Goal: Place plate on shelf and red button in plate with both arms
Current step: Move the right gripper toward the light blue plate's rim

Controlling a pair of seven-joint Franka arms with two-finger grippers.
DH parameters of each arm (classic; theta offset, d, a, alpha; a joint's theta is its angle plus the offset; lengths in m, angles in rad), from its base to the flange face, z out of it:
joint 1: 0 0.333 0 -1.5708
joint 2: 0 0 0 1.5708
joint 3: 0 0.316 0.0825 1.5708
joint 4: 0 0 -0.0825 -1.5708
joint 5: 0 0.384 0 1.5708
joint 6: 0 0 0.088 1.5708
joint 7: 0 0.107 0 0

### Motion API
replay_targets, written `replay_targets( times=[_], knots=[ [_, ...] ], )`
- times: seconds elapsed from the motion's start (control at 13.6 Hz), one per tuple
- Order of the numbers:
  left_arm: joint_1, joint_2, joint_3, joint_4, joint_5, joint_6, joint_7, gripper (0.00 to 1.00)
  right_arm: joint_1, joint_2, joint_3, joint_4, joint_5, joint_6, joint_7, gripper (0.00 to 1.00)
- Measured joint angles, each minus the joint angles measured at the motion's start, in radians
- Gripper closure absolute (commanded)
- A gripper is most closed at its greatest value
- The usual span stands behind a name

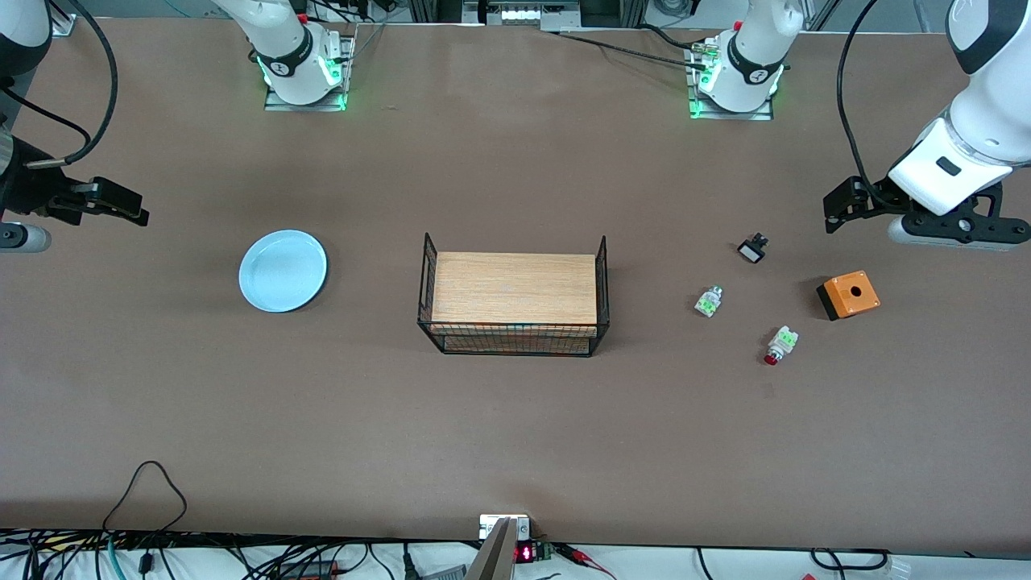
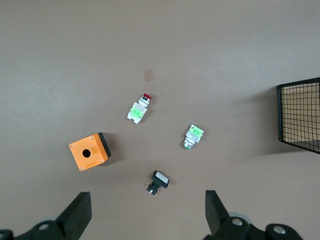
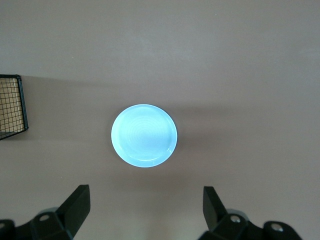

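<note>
The pale light-blue plate (image 1: 283,270) lies flat on the table toward the right arm's end; it also shows in the right wrist view (image 3: 144,135). The red button (image 1: 780,345) lies on its side toward the left arm's end, its dark red cap pointing at the front camera; it also shows in the left wrist view (image 2: 138,107). My right gripper (image 1: 121,205) (image 3: 145,205) is open and empty, up in the air beside the plate. My left gripper (image 1: 842,209) (image 2: 147,210) is open and empty, high over the table beside the buttons.
A black wire basket (image 1: 513,342) holding a wooden board stands mid-table. Near the red button lie a white-green button with no red cap (image 1: 709,301), a small black-and-white button (image 1: 753,248) and an orange box with a hole (image 1: 848,295). Cables run along the front edge.
</note>
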Motion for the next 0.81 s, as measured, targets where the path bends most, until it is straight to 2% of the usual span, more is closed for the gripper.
replay_targets(
  times=[0.51, 0.81],
  knots=[
    [0.000, 0.000, 0.000, 0.000, 0.000, 0.000, 0.000, 0.00, -0.001, 0.004, 0.000, -0.007, 0.000, 0.001, 0.000, 0.00],
    [0.000, 0.000, 0.000, 0.000, 0.000, 0.000, 0.000, 0.00, -0.002, 0.061, -0.001, -0.022, 0.000, 0.058, 0.000, 0.00]
  ],
)
